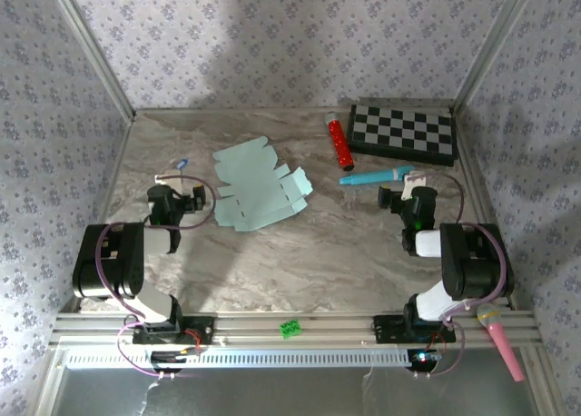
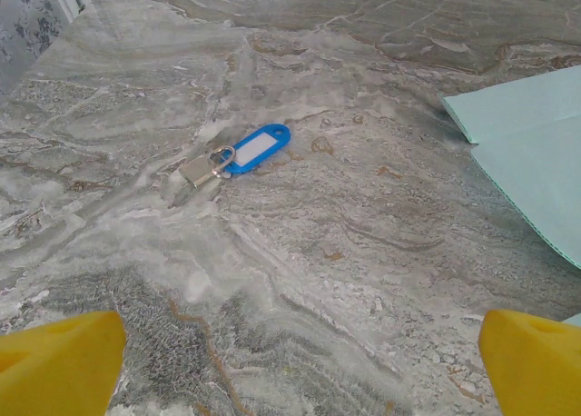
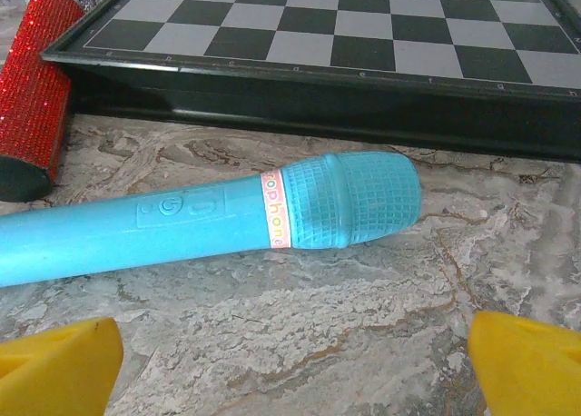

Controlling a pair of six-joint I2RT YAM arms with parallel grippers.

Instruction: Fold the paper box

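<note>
Jaws both released, empty | paper box point(image 1: 259, 193) flat | microphone point(image 3: 182, 225) band reads "ophon"

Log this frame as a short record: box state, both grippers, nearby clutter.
paper box: flat unfolded sheet on the table, untouched
left gripper: open, empty, facing a blue key tag, box edge to its right
right gripper: open, empty, facing the teal microphone
beyond the microphone: checkerboard, red glitter microphone
progress: no fold made yet
</note>
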